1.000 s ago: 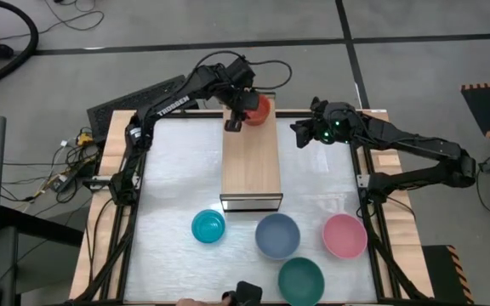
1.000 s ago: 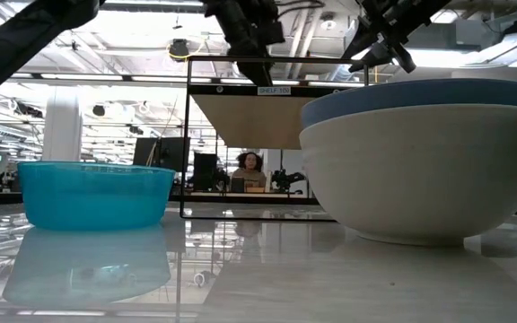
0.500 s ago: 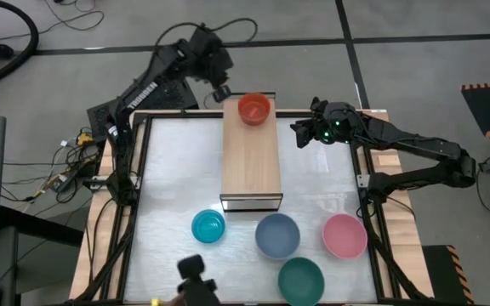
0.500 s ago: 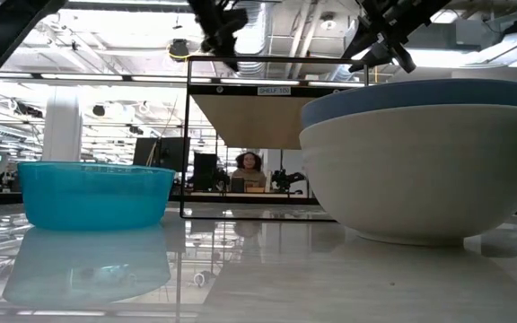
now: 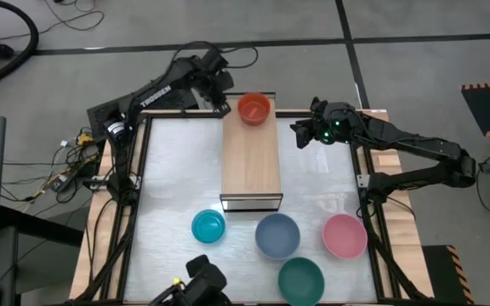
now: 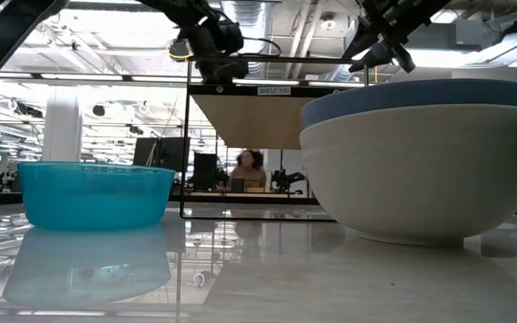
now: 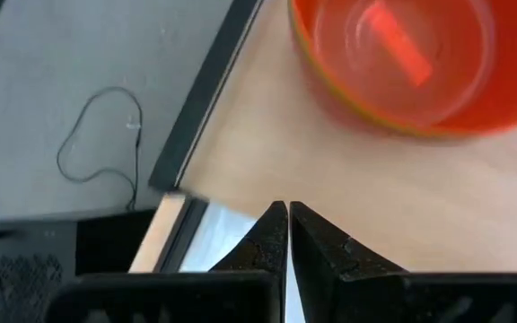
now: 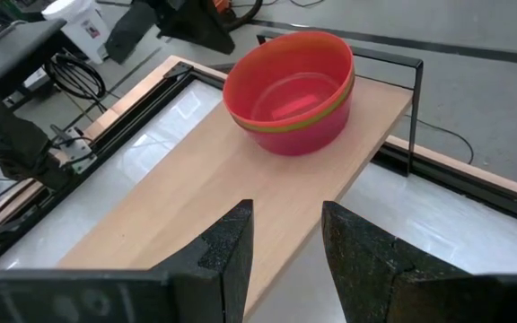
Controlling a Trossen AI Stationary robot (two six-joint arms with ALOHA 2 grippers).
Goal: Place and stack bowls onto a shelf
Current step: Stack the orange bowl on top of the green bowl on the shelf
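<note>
Released: red bowl now sits alone on shelf; left hand, closed and empty, pulled back beside it. Right hand open, waiting. Next bowl due.

Bright, even overhead light; ceiling strip lamps glow in low view, far room blown pale near them. Glossy table top shows soft white glare patches and mirror reflection of cyan bowl. Shadows faint, short, directly under things. Grey-blue bowl looms huge, slightly soft, close to low camera. Left wrist view blurred, red bowl smeared at rim. Right wrist view sharp, light highlight inside bowl.
</note>
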